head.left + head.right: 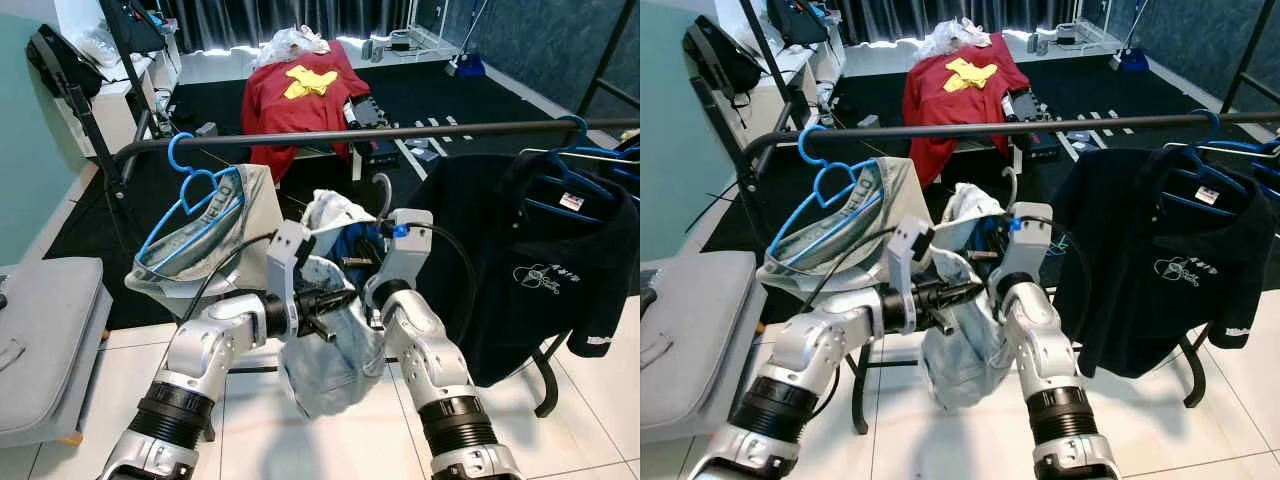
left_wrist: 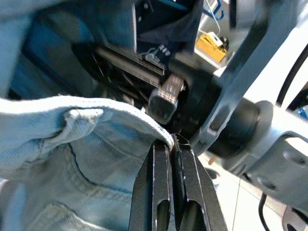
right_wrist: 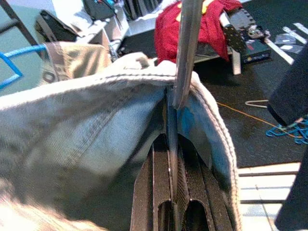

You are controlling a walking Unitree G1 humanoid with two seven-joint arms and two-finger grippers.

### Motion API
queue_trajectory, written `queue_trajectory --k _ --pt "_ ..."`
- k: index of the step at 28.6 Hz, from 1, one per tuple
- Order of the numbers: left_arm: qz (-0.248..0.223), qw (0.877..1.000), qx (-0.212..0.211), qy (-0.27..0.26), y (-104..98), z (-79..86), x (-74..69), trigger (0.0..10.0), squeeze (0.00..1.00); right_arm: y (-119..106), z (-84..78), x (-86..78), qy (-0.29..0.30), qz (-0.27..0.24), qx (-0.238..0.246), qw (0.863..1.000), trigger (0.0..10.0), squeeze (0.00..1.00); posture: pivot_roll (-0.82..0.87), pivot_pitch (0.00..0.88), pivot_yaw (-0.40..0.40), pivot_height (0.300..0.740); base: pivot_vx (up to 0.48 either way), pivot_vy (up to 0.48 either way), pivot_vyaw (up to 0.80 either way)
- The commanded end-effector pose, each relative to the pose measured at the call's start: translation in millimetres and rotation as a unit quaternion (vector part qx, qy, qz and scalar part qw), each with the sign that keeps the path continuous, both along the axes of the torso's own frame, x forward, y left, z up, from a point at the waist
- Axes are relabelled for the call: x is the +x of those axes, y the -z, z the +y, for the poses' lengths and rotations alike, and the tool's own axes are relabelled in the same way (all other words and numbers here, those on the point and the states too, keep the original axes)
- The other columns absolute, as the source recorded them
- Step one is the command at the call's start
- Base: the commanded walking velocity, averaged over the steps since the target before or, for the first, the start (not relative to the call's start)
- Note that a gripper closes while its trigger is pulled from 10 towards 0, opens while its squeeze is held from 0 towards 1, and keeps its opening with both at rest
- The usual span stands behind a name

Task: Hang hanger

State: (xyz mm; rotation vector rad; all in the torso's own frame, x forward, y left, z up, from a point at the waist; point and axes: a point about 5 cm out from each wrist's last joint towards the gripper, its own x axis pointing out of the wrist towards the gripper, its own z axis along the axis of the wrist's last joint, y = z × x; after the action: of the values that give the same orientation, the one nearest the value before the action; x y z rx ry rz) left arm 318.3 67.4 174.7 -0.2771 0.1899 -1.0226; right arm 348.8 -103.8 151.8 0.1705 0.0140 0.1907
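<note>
A pale blue denim garment (image 1: 330,355) hangs on a hanger whose silver hook (image 1: 383,193) points up just below the rack's black rail (image 1: 400,134). My right gripper (image 3: 172,142) is shut on the hanger's neck at the garment's waistband, with the metal stem (image 3: 185,48) rising past its fingertips. From the left, my left gripper (image 2: 172,144) is shut on a denim edge of the same garment (image 2: 91,144). Both grippers meet in front of me under the rail, between the two hung clothes.
A blue hanger with a khaki garment (image 1: 200,215) hangs on the rail at the left, and a black polo shirt (image 1: 530,270) on blue hangers at the right. A grey seat (image 1: 40,340) stands at my left. Behind the rack, a red cloth (image 1: 300,90) is draped over a stand.
</note>
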Motion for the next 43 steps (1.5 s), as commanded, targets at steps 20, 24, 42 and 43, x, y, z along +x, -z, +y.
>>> queue_trajectory --k 20,24,42,43 --pt "-0.008 0.998 -0.031 -0.048 -21.0 4.3 6.9 0.0 0.00 12.7 12.2 -12.4 -0.014 0.021 0.003 1.000 10.0 0.00 -0.06 0.062 0.052 0.740 0.000 0.000 0.00" --pt "-0.003 0.996 -0.017 -0.085 -18.8 7.3 15.9 0.0 0.00 12.7 22.2 -17.3 -0.054 0.037 0.006 0.998 10.0 0.00 -0.07 0.069 0.055 0.740 0.000 0.000 0.00" --pt "-0.029 0.968 0.127 -0.213 5.0 34.4 40.4 0.0 0.00 17.2 11.0 -31.5 -0.134 0.102 -0.016 0.986 10.0 0.00 -0.07 0.080 0.058 0.740 0.000 0.000 0.00" --pt "-0.029 0.968 0.127 -0.213 5.0 34.4 40.4 0.0 0.00 17.2 11.0 -31.5 -0.134 0.102 -0.016 0.986 10.0 0.00 -0.07 0.080 0.058 0.740 0.000 0.000 0.00"
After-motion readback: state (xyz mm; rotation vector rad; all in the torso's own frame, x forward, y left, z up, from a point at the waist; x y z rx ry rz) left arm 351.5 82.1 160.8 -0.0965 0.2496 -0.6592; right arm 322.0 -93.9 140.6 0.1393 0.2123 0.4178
